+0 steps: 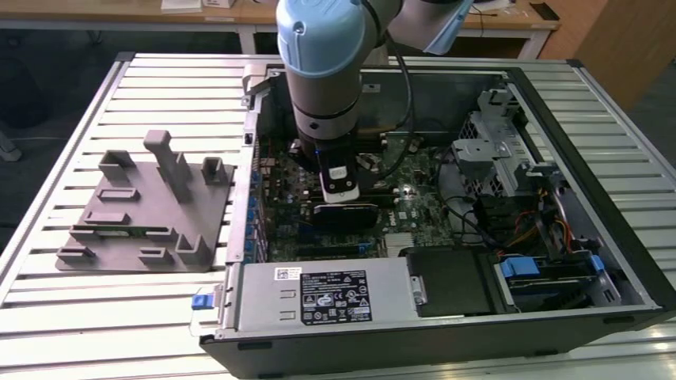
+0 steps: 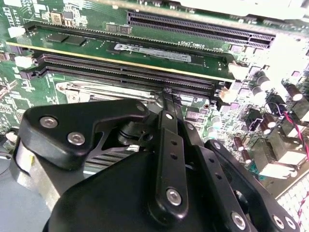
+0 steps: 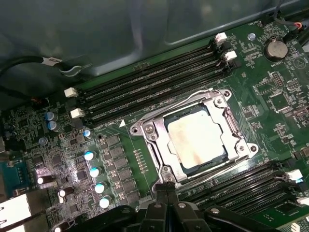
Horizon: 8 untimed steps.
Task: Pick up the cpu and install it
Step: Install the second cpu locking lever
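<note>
The cpu (image 3: 195,137), a flat square chip with a shiny silver top, lies inside the metal-framed socket (image 3: 145,130) on the green motherboard (image 3: 270,101). In the first wrist view my gripper (image 3: 165,185) hovers beside the socket's frame, apart from the chip, its two black fingers pressed together with nothing between them. The second wrist view has the same shut fingertips (image 2: 167,93) pointing at the memory slots (image 2: 125,72). In the exterior view the gripper (image 1: 343,212) hangs low inside the open computer case (image 1: 591,237), over the board's middle.
Rows of memory slots (image 3: 159,77) flank the socket on both sides, one holding a memory stick (image 2: 120,48). Capacitors (image 3: 94,171) stand nearby. The drive cage (image 1: 496,150) and cables (image 1: 528,229) crowd the exterior view's right. A grey fixture block (image 1: 148,206) sits on the slatted table (image 1: 63,317).
</note>
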### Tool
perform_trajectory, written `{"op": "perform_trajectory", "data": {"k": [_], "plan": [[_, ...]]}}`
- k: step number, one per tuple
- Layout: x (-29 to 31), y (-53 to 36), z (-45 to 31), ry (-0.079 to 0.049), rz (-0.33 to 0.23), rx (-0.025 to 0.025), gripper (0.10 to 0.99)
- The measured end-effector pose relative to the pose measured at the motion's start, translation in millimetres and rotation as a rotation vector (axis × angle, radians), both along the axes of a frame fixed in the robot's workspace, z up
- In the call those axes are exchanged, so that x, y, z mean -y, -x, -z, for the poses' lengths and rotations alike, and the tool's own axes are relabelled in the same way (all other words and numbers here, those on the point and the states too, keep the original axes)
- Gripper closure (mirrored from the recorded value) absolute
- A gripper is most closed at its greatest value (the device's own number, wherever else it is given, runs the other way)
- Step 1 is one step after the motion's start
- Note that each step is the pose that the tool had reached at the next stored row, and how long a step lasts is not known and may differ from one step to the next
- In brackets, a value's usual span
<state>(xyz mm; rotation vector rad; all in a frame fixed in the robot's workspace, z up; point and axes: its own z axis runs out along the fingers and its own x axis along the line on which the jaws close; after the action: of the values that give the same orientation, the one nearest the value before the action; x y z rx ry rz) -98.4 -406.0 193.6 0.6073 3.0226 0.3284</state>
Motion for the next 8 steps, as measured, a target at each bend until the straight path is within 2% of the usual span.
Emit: {"op": "perform_trajectory", "data": {"k": [8], "plan": [[-0.1, 2.6, 2.0, 0.001, 0.0, 0.0, 0.98]]}}
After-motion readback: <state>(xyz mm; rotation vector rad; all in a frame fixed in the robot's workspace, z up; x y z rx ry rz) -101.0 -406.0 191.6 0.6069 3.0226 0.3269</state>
